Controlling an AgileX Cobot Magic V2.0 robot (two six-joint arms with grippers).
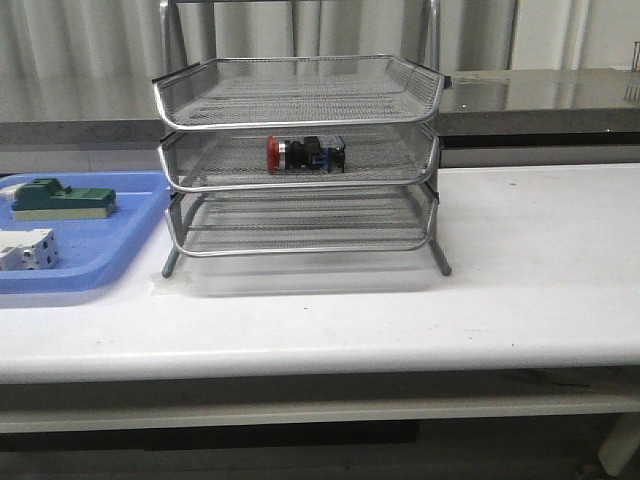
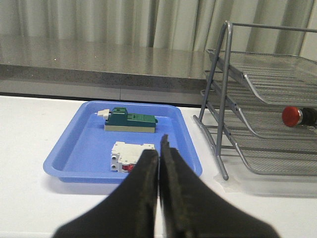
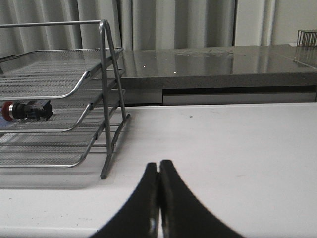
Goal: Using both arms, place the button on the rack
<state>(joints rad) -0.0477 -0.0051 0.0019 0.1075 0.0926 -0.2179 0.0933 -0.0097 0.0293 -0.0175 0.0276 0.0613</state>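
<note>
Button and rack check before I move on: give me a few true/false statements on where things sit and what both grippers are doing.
1. The button lies in the middle tier of the rack. True.
2. The left gripper holds the button. False: it is shut on nothing.
3. The green component sits in the rack. False: it lies in the blue tray.
4. The right gripper is shut, empty. True.
5. The top tier holds nothing. True.

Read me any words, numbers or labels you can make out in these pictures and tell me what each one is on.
No text can be read in any view.
Button in the rack: no marking visible.
Green part and white block in the blue tray: any print is too small and blurred to read.
</note>
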